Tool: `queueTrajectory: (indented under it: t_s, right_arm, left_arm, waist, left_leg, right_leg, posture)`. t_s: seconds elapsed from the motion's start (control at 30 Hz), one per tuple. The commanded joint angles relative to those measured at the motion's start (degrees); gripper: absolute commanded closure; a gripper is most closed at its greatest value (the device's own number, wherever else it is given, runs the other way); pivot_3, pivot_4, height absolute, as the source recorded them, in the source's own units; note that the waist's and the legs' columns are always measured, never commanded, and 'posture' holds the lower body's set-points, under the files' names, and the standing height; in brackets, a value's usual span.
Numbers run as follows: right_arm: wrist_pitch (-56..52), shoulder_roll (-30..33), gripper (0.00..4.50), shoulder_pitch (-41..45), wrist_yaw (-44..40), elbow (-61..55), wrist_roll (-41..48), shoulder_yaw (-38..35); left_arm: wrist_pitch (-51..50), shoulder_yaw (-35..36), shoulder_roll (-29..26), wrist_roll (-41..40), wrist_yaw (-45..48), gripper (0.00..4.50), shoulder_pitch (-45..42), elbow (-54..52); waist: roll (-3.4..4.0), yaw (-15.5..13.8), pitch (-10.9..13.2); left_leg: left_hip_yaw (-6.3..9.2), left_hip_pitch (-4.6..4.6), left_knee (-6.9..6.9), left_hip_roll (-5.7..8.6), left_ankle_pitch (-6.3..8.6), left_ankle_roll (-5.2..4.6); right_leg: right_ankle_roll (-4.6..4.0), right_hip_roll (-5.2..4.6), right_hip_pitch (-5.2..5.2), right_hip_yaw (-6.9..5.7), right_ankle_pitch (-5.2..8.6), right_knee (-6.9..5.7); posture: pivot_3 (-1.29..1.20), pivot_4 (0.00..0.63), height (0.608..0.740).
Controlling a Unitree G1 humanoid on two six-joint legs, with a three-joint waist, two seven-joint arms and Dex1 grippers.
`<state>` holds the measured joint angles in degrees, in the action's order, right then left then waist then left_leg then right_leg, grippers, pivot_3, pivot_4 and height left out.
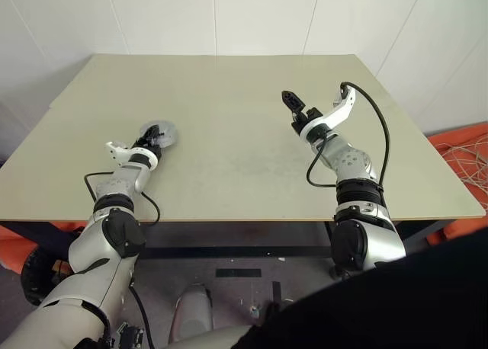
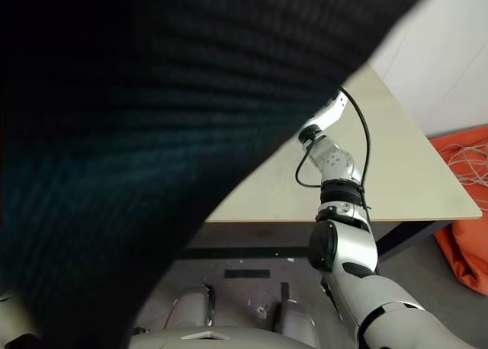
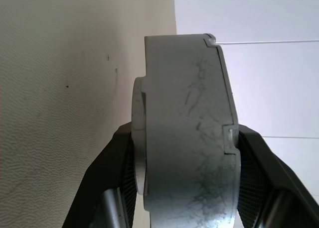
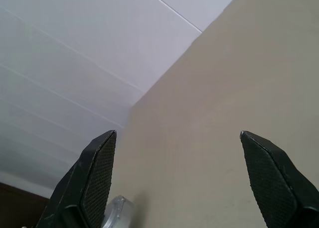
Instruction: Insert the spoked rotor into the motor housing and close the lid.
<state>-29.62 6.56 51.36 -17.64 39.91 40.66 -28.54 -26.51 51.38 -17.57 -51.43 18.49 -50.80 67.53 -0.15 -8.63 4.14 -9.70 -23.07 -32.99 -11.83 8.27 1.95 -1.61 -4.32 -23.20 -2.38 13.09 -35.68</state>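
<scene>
Gripping the closed motor housing [image 3: 187, 133], the left claw [image 1: 155, 139] hovers; the right claw [image 4: 179, 180] gapes.

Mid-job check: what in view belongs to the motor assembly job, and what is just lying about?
Job:
motor housing, clamped edge-on in the left end effector
right end effector, open and empty

Lying about:
orange fabric and white cables, beyond the table's right edge

beige table [image 1: 229, 136], white wall [image 1: 229, 14], orange cloth [image 1: 457, 147]
</scene>
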Motion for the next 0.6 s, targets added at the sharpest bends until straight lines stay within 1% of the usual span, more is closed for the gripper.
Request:
queueTrajectory:
  t_s: [0.03, 0.27, 0.33, 0.37, 0.5, 0.53, 0.6]
  right_arm:
    - [-0.12, 0.23, 0.02, 0.81, -0.01, -3.26, 1.09, -0.11]
    - [-0.12, -0.02, 0.02, 0.79, 0.34, -3.34, 1.2, -0.24]
    - [0.03, -0.06, 0.0, 0.79, 0.35, -3.23, 1.12, -0.22]
    - [0.13, -0.08, 0.0, 0.79, 0.4, -3.16, 1.06, -0.22]
    - [0.43, -0.21, 0.0, 0.96, 0.68, -2.93, 0.93, -0.26]
    - [0.48, -0.26, 0.0, 1.02, 0.74, -2.89, 0.92, -0.27]
    - [0.54, -0.32, 0.0, 1.08, 0.79, -2.84, 0.92, -0.27]
  left_arm:
    - [1.65, 0.81, -1.71, -0.87, -0.66, 2.41, -0.95, -0.7]
    - [8.82, 1.71, -2.22, -0.6, -10.01, 2.41, -2.8, 0.59]
    - [10.55, 1.63, -2.52, -0.21, -13.26, 1.67, -3.49, 1.13]
    - [11.2, 1.74, -2.73, -0.11, -15.07, 1.45, -3.96, 1.42]
    - [13.02, 1.86, -3.24, 0.08, -20.16, 0.19, -6.03, 1.58]
    - [13.42, 1.79, -3.35, 0.21, -21.6, 0.04, -6.41, 1.59]
    - [13.78, 1.72, -3.49, 0.24, -23.51, 0.04, -6.88, 1.63]
  waist:
    - [0.0, 0.01, 0.0]
    - [0.0, 0.78, 0.0]
    - [0.0, 1.07, 0.0]
    - [0.0, 1.14, 0.0]
    - [0.01, 1.35, -0.01]
    - [0.01, 1.44, -0.01]
    - [0.0, 1.57, -0.01]
  left_leg:
    - [0.0, 0.0, 0.0, 0.0, 0.0, 0.0]
    - [0.0, 0.08, 0.02, 0.0, 0.0, 0.0]
    - [0.0, 0.08, 0.02, 0.01, 0.0, 0.0]
    - [0.0, 0.08, 0.02, 0.01, 0.0, 0.0]
    - [0.0, 0.22, 0.02, 0.01, -0.02, 0.03]
    - [0.0, 0.3, 0.02, 0.01, -0.03, 0.04]
    - [-0.02, 0.48, 0.03, 0.01, -0.03, 0.05]
  right_leg:
    - [0.0, 0.0, 0.0, 0.0, 0.0, 0.0]
    - [0.03, 0.02, 0.0, 0.1, -0.02, -0.01]
    - [0.11, 0.02, 0.0, 0.11, -0.06, -0.01]
    - [0.19, 0.02, 0.0, 0.11, -0.11, -0.01]
    - [0.15, 0.03, 0.06, 0.15, -0.09, -0.08]
    - [0.05, 0.03, 0.12, 0.18, -0.03, -0.09]
    - [0.02, 0.03, 0.25, 0.24, -0.02, -0.09]
  posture:
    - [0.0, 0.0, 0.74]
    - [0.0, 0.0, 0.74]
    - [0.0, 0.0, 0.74]
    - [0.0, 0.0, 0.74]
    - [0.0, 0.0, 0.74]
    - [0.0, 0.0, 0.74]
    - [0.0, 0.0, 0.74]
